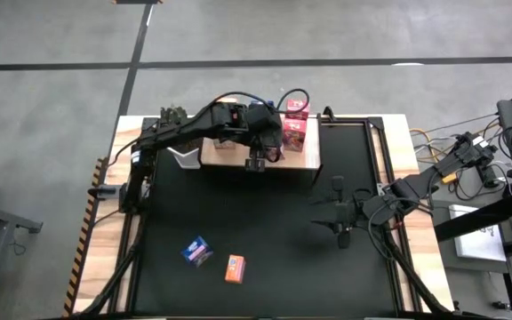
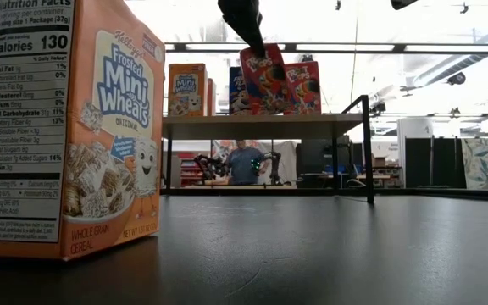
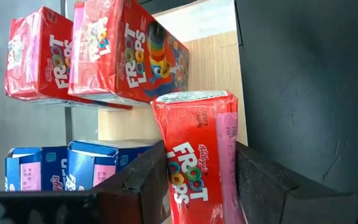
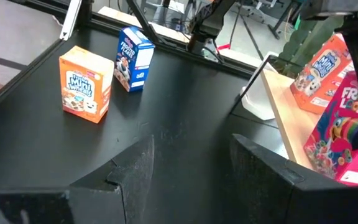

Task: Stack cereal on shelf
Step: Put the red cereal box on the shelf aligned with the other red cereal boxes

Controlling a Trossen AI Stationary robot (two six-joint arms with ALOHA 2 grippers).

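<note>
Over the wooden shelf [image 1: 302, 161], your left gripper [image 3: 197, 180] has its fingers clamped on a red Froot Loops box [image 3: 194, 149], beside two more red boxes [image 3: 126, 53]. Your right gripper [image 4: 191, 165] waits over the black mat [image 1: 265, 231], fingers spread and empty. An orange box [image 1: 235, 268] and a blue box [image 1: 197, 252] stand near the mat's front.

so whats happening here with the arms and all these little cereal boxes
The left gripper is shut on a red Froot Loops box, holding it over the wooden shelf beside two red boxes already there. Blue boxes and an orange box also sit on the shelf. An orange Mini-Wheats box and a blue box wait on the black mat. The right gripper is open, idle over the mat.
</note>
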